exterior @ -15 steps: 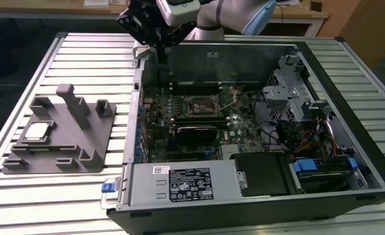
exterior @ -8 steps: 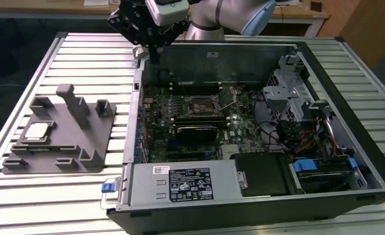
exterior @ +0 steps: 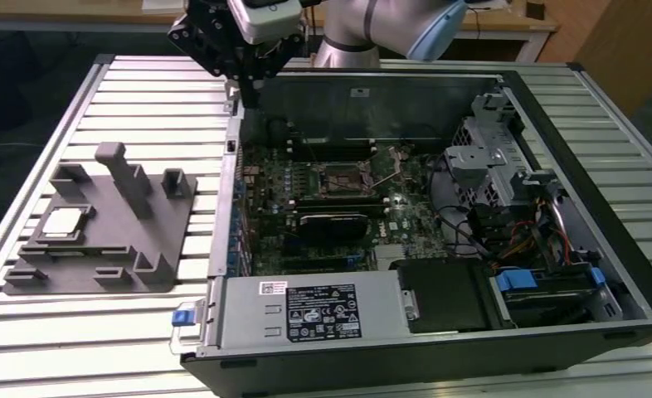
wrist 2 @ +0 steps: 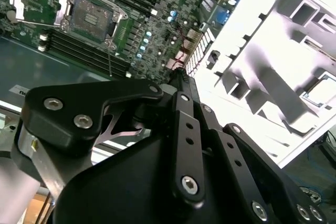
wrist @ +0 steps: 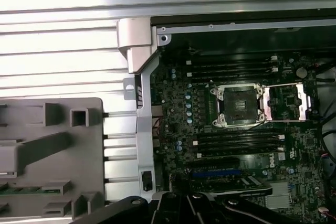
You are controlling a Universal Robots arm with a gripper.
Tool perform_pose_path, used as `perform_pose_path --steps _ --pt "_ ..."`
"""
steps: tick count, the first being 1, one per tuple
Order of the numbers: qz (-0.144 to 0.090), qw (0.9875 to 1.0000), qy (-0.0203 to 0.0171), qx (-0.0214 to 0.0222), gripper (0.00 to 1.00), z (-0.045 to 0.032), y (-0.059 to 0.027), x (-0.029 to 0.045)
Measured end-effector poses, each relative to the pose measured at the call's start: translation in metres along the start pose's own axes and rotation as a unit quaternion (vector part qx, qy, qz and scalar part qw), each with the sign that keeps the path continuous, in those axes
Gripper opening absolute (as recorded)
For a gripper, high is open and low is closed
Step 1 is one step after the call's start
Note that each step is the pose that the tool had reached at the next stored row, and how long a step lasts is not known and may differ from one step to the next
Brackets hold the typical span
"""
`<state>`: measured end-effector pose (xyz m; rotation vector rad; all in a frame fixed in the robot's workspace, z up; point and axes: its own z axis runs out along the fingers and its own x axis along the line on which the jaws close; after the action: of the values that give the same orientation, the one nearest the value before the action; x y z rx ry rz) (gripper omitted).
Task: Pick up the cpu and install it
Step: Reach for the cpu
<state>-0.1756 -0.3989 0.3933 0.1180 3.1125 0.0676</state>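
Observation:
The cpu [exterior: 63, 222], a small square chip with a silvery top, lies in a recess at the exterior view's left end of the grey holder block [exterior: 104, 240]; in the second wrist view the cpu [wrist 2: 319, 91] sits far from the fingers. My gripper [exterior: 249, 96] hangs above the back left corner of the open computer case, well away from the cpu. Its black fingers [wrist 2: 181, 80] meet at one tip with nothing between them. The motherboard socket [exterior: 343, 177] stands open with its metal lid flipped back, seen as the socket [wrist: 237, 105] in the first wrist view.
The computer case [exterior: 591, 249] lies on its side on a slatted metal table [exterior: 138, 99]. Its steel wall [wrist: 137, 51] stands between holder and motherboard. Inside are a power supply [exterior: 315, 311], a drive cage [exterior: 492, 157] and cables. The holder has upright posts [exterior: 127, 178].

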Motion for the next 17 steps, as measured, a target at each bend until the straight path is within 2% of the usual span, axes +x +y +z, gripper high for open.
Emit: perform_pose_path --steps 17 --pt "0.000 1.0000 0.0000 0.0000 0.11 -0.0007 -0.0023 0.0303"
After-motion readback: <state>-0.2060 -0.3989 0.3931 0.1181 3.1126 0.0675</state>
